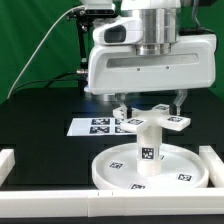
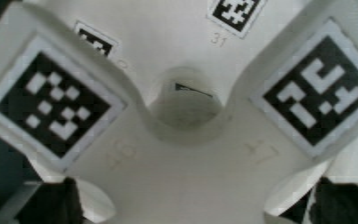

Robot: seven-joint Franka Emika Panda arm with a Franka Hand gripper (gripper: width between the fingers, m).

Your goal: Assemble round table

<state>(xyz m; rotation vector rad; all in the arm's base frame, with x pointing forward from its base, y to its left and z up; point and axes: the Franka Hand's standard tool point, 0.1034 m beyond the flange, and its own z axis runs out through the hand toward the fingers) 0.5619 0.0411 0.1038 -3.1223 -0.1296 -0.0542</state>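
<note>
The large rimmed round disc (image 1: 120, 172) lies flat near the front of the table. The short thick leg (image 1: 148, 152) stands upright on its middle. The cross-shaped foot piece (image 1: 152, 123) sits on top of the leg. My gripper (image 1: 150, 106) hangs right above the foot, with its jaws wide apart and one finger on each side of the cross's middle. In the wrist view the foot (image 2: 190, 150) fills the picture, with its two tagged arms. My gripper (image 2: 197, 206) is open with the foot's white surface between its dark fingers (image 2: 55, 200).
The marker board (image 1: 95, 127) lies flat behind the disc. White border rails run along the exterior view's left (image 1: 5, 163), right (image 1: 214, 165) and front (image 1: 45, 204). A green curtain hangs at the back.
</note>
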